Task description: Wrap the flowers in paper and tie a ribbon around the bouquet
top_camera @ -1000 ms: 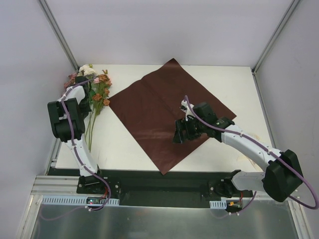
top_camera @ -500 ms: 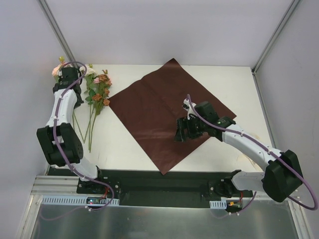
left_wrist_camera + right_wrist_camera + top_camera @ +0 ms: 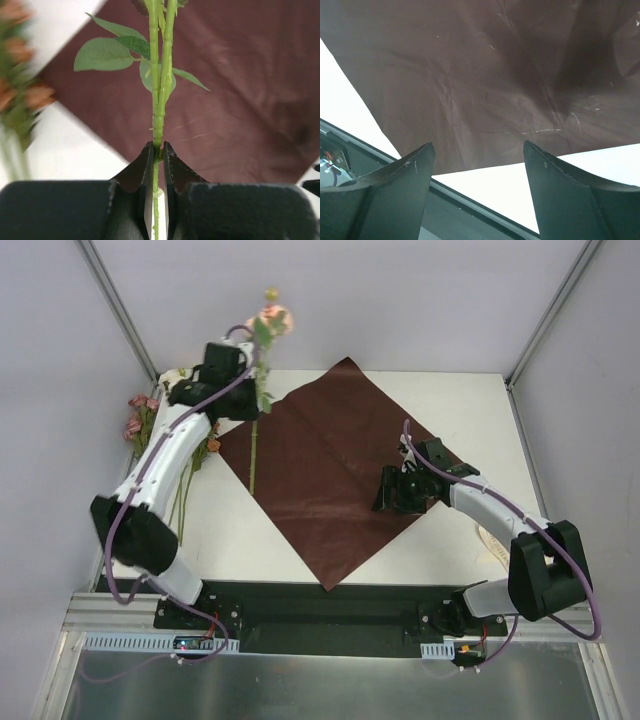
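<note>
Paper point(image 3: 330, 455) dead centre from above, a burgundy sheet lying flat on the worktop point(image 3: 450, 400), turned like a diamond. Left of the paper, the other flowers point(image 3: 200, 435) lie on the worktop, stems trailing toward the near edge. And there's the left end effector point(image 3: 256, 383), up over the paper's left corner, pinching one pink-bloomed stem point(image 3: 271, 320). The blooms ride high and the thin stalk dangles down across the paper's left edge. The right end effector point(image 3: 393, 492) hovers low over the right-hand part of the paper, near its lower right edge.

Left wrist view now: the end effector point(image 3: 157, 146) is pressed together on the pink-bloomed stem point(image 3: 158, 100). The green stalk is caught right at the fingertips, leaves fan out beyond, burgundy paper behind. I'd judge that stalk light and wiry-stiff, liable to pivot or slip in so narrow a pinch. Holding the bare stalk, clear of leaves and blooms, looks the sound choice.

Right wrist view: end effector point(image 3: 477, 146) spread wide, nothing between the fingers. Creased paper point(image 3: 485, 75) lies below, its edge and a strip of white worktop showing. The sheet looks thin and floppy, easy to crumple or tear. An edge or corner is the place to take it, since the flat middle offers nothing to grab.
</note>
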`<state>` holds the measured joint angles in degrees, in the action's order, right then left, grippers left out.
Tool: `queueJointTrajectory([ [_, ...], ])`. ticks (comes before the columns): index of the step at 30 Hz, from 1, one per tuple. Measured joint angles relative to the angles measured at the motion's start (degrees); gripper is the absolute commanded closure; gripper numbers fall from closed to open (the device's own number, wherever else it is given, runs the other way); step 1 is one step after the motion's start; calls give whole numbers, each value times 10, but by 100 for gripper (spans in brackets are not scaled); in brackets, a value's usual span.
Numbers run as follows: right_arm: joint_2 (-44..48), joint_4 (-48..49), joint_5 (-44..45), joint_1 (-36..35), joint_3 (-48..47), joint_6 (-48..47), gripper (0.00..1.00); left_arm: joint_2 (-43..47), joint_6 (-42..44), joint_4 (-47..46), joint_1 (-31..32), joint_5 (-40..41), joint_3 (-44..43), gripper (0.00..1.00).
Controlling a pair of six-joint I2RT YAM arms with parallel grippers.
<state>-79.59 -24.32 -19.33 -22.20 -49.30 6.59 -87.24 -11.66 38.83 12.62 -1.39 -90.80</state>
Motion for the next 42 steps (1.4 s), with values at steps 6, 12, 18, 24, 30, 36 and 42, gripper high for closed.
queueJointTrajectory([
  [6, 21, -7, 2, 33, 25, 9, 26, -224, -5, -6, 117, -79, -192, 100],
  [12, 87, -35, 15, 89, 40, 7, 26, -400, -31, -7, 165, -134, -337, 100],
  [18, 103, -44, 17, 104, 42, 2, 26, -480, -68, -11, 179, -144, -386, 100],
  [24, 58, -41, 6, 103, 43, 4, 32, -503, -116, -23, 177, -120, -387, 100],
  [30, 8, -38, 4, 85, 43, 10, 32, -503, -175, -43, 177, -82, -356, 100],
  [36, -5, -30, 4, 65, 33, 15, 32, -515, -193, -39, 177, -73, -347, 100],
  [42, -8, -25, 4, 60, 28, 18, 32, -533, -193, -40, 177, -69, -347, 100],
])
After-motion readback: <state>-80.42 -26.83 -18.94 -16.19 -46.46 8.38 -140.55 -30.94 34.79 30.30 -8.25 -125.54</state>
